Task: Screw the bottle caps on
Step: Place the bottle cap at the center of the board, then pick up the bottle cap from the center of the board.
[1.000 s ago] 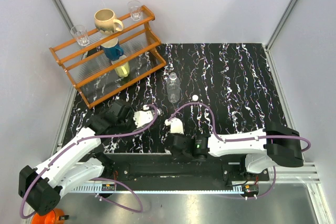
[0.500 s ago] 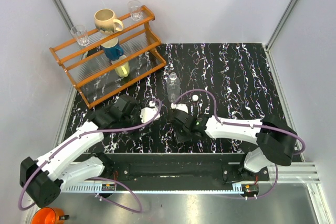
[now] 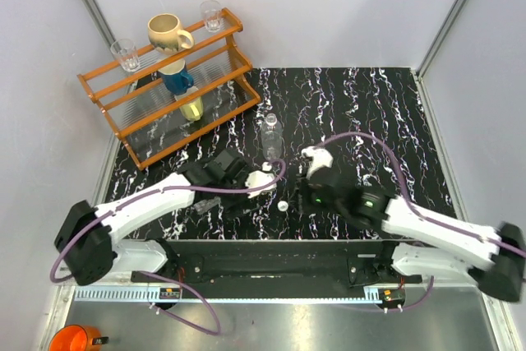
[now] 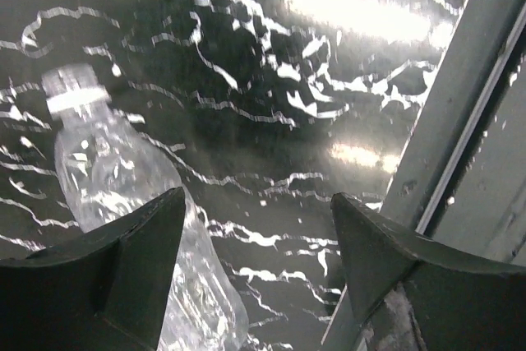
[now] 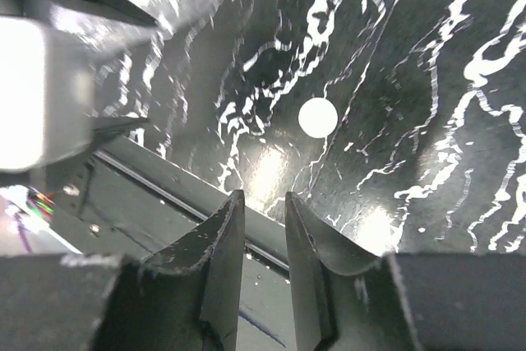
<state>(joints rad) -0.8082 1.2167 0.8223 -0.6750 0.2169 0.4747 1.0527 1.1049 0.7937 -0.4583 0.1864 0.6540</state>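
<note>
L pincer (image 4: 256, 203): jaws wide, empty. R pincer (image 5: 263, 199): jaws a narrow slit apart, nothing betw. them. Cap (image 5: 317, 117) lies flat on the table (image 5: 427, 80) just ahead of the R tips, slightly to their right. I judge it light, stiff and smooth, apt to skate, so I'd pinch across its rim. Bottle (image 4: 123, 195), uncapped, sits beside the L pincer's left finger. It's prob. thin-walled, light, crushable and tippy, so I'd take the ribbed body, gently. 2nd cap: not seen. 2nd bottle: upright on the table, behind the pincers.
</note>
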